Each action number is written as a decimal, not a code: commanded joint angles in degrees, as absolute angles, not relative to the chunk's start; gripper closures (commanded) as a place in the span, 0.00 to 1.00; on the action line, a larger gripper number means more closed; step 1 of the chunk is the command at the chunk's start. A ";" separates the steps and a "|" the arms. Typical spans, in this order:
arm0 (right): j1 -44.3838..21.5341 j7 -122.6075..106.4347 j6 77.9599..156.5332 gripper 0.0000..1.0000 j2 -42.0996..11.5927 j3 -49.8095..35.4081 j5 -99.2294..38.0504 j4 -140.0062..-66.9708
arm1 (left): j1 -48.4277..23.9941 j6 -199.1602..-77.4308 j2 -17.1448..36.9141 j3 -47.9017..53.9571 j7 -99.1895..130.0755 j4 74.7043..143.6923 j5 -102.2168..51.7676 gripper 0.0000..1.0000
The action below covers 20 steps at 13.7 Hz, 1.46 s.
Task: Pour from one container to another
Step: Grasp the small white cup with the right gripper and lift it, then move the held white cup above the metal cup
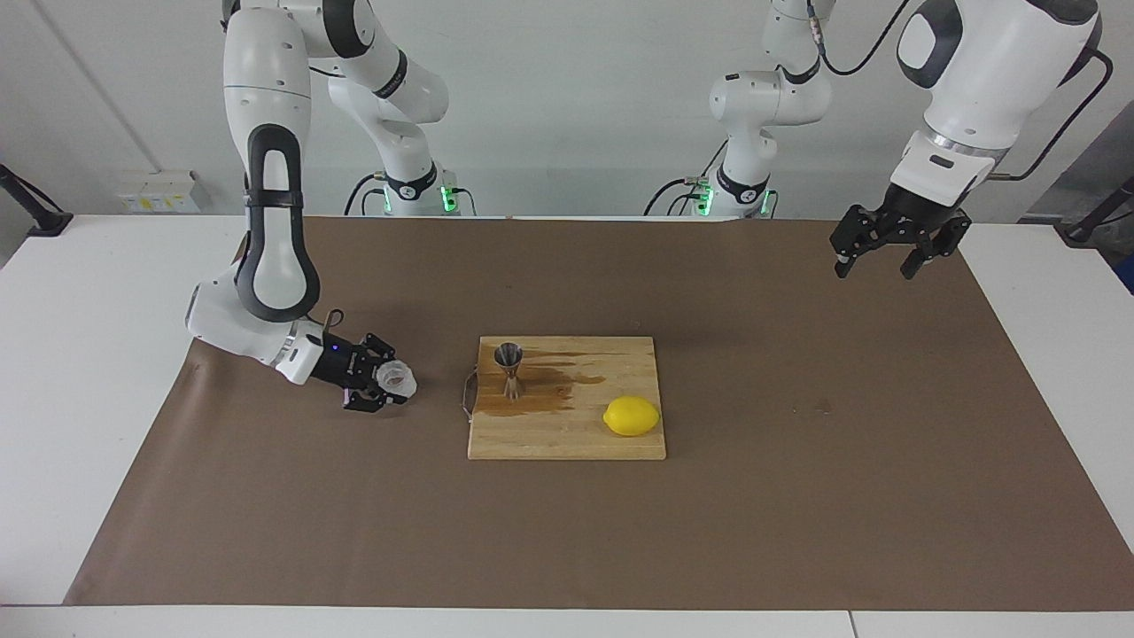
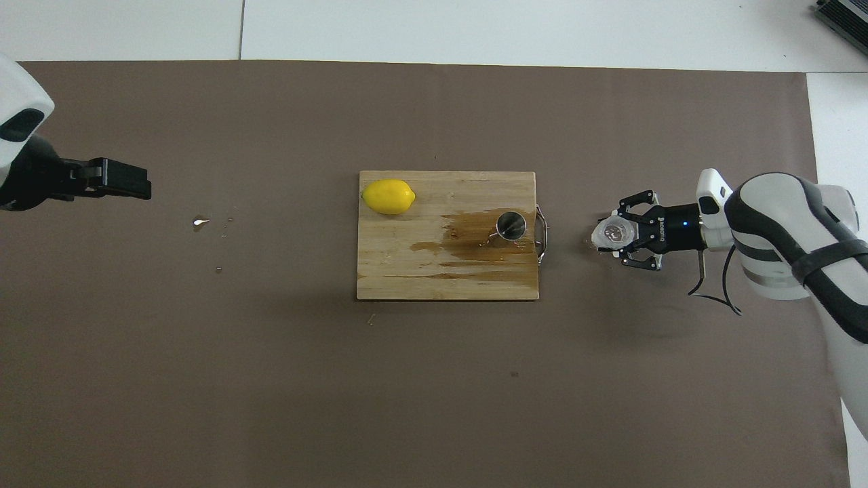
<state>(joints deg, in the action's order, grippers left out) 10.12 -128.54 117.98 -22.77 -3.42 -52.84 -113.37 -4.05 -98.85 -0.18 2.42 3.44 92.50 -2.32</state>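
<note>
A cutting board (image 1: 567,416) sits mid-frame on the desk (image 1: 797,496) in the facing view. The jigger (image 1: 509,368) stands at the board's upper left corner, the lemon (image 1: 632,416) toward its lower right. The cup (image 1: 396,378) sits mid-left of the frame, beside the board, within the right gripper (image 1: 383,387).

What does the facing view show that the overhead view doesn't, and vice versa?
Facing only: both arm bases, the wall, and the jigger seen side on with its narrow waist. Overhead only: the jigger's round open mouth, colourless contents in the cup, droplets on the brown paper under the left gripper. Both: right gripper shut on the cup beside the cutting board, the lemon and the wet stain on the board.
</note>
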 commanded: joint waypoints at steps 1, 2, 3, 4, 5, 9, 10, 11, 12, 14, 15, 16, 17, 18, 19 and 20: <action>6.61 -119.48 118.65 0.66 -17.16 -3.69 -51.35 -113.82 | -3.78 -97.56 -1.76 2.02 2.90 93.95 -3.08 0.00; 5.20 -113.87 118.74 0.65 -15.31 -3.69 -48.46 -113.82 | -3.78 -95.99 -1.76 1.85 2.90 93.96 -2.90 0.00; 4.23 -108.60 118.74 0.65 -13.55 -3.78 -45.64 -113.82 | -3.78 -94.58 -2.02 1.93 2.90 93.96 -1.94 0.00; 2.48 -104.02 118.74 0.65 -12.14 -3.78 -43.35 -113.73 | -3.78 -93.79 -2.28 1.93 2.90 94.13 -0.28 0.00; 1.59 -100.41 118.74 0.65 -11.17 -3.78 -42.20 -113.73 | -3.78 -93.95 -2.46 2.02 2.90 94.57 0.17 0.00; -2.36 -86.25 118.65 0.65 -8.53 -3.78 -35.00 -113.29 | -3.78 -95.01 -2.55 2.02 2.81 94.66 0.09 0.00; -3.33 -82.91 118.74 0.65 -8.53 -3.78 -33.15 -112.68 | -4.13 -94.75 -2.55 2.02 3.16 94.66 0.09 0.00; -3.86 -80.18 118.65 0.65 -8.53 -3.78 -31.22 -111.54 | -4.13 -94.49 -2.55 2.02 3.25 94.66 0.09 0.00; -4.65 -77.98 118.74 0.65 -8.53 -3.87 -29.64 -111.10 | -3.87 -94.31 -2.64 2.02 3.25 94.66 0.09 0.00; -6.32 -74.37 119.26 0.65 -8.53 -3.78 -27.52 -110.74 | -3.78 -94.22 -2.81 1.93 3.25 95.01 0.09 0.00; -7.11 -73.49 120.31 0.65 -8.61 -3.87 -26.90 -110.74 | -3.78 -94.22 -2.81 1.93 3.16 95.18 0.09 0.00; -7.55 -72.87 121.11 0.65 -8.61 -3.87 -26.81 -110.74 | -3.78 -94.22 -2.90 1.93 2.90 95.27 0.09 0.00; -8.52 -72.51 121.37 0.65 -8.61 -3.78 -26.37 -110.74 | -3.78 -94.13 -3.07 1.93 2.99 95.80 0.09 0.00; -8.61 -71.90 121.81 0.65 -8.61 -3.78 -25.50 -110.74 | -3.69 -94.30 -3.34 1.93 3.25 96.06 0.09 0.00; -8.61 -70.42 121.82 0.65 -8.61 -3.78 -24.18 -110.83 | -3.69 -94.22 -3.34 1.93 3.51 96.15 0.09 0.00; -8.61 -69.10 121.56 0.65 -8.61 -3.87 -22.43 -110.83 | -3.69 -94.57 -3.34 1.93 3.52 96.41 0.09 0.00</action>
